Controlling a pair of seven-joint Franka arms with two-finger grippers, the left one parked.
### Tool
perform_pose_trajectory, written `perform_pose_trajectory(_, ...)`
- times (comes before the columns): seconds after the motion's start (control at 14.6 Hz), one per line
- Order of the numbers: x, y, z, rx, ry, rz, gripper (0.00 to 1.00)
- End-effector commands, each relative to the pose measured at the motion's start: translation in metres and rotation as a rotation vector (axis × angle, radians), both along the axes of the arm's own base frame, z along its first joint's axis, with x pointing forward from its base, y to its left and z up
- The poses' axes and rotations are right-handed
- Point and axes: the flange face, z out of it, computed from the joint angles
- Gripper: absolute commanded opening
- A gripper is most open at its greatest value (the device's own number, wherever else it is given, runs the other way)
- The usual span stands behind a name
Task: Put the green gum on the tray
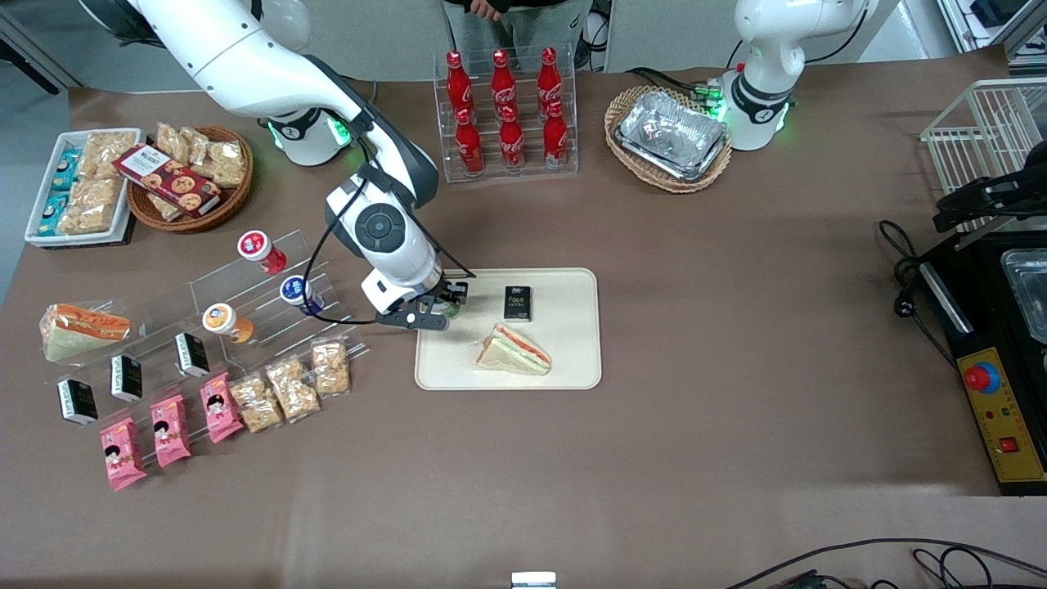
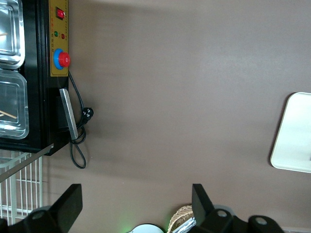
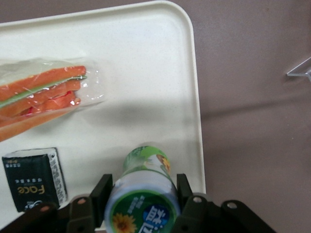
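The green gum is a small green bottle with a white-rimmed, green-labelled lid. It sits between the fingers of my right gripper at the corner of the cream tray nearest the acrylic stand. In the right wrist view the gripper is shut on the gum, one black finger on each side of its lid. The bottle's lower end is at or just above the tray surface, close to the rim. The tray's edge also shows in the left wrist view.
A wrapped sandwich and a black box lie on the tray. An acrylic stand holds red-lidded, blue-lidded and orange-lidded bottles beside the gripper. A cola rack and a foil-tray basket stand farther from the front camera.
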Motion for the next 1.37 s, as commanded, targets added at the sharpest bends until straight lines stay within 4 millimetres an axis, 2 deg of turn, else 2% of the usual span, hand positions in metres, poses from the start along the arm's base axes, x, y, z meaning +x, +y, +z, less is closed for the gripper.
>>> perform_pose_trajectory(0.0,0.002,0.002,-0.003,0.0,-0.019,-0.014,0.28)
perform_pose_trajectory(0.07,0.003,0.002,-0.003,0.001,-0.02,-0.014,0.42)
perform_pose_trajectory(0.14,0.003,0.002,-0.003,0.001,-0.02,-0.015,0.66)
perform_pose_trajectory(0.27,0.003,0.001,-0.006,0.0,-0.014,-0.018,0.73)
perform_pose_trajectory(0.41,0.004,0.0,-0.006,0.0,-0.014,-0.02,0.75)
perform_pose_trajectory(0.48,0.004,-0.001,-0.008,-0.001,-0.011,-0.021,0.85)
perform_pose_trajectory(0.62,0.005,-0.002,-0.008,-0.001,-0.011,-0.023,0.89)
perform_pose_trajectory(0.69,0.005,-0.002,-0.008,-0.001,-0.011,-0.023,0.97)
perform_pose_trajectory(1.17,0.006,-0.002,-0.006,-0.002,-0.012,-0.057,0.99)
perform_pose_trajectory(1.3,0.012,-0.009,0.011,-0.004,-0.033,-0.075,1.0)
